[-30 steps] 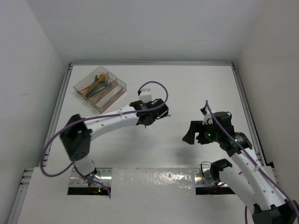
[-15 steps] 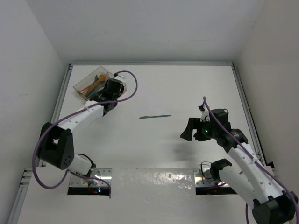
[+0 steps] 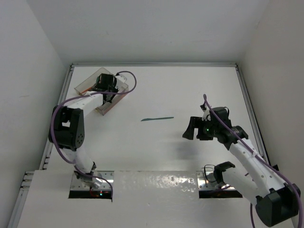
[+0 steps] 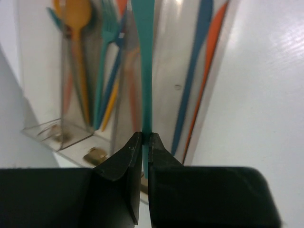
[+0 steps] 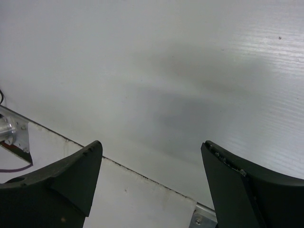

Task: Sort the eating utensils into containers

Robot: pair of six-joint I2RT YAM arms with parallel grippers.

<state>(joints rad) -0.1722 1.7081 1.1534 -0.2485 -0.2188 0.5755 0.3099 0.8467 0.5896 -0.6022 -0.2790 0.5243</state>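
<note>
Top camera looks down over the whole worktop [image 3: 190, 85] from behind its near edge; left wrist camera looks closely into the tray [image 4: 47, 130], also visible from top; right wrist camera faces the near edge.

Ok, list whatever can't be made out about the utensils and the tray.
- Held teal utensil, in the left gripper: head cut off by the left wrist view's top edge; kind unclear.
- Tray: top view, contents mostly hidden under that gripper.
- Loose teal utensil: top view, too small to tell its kind.
</note>
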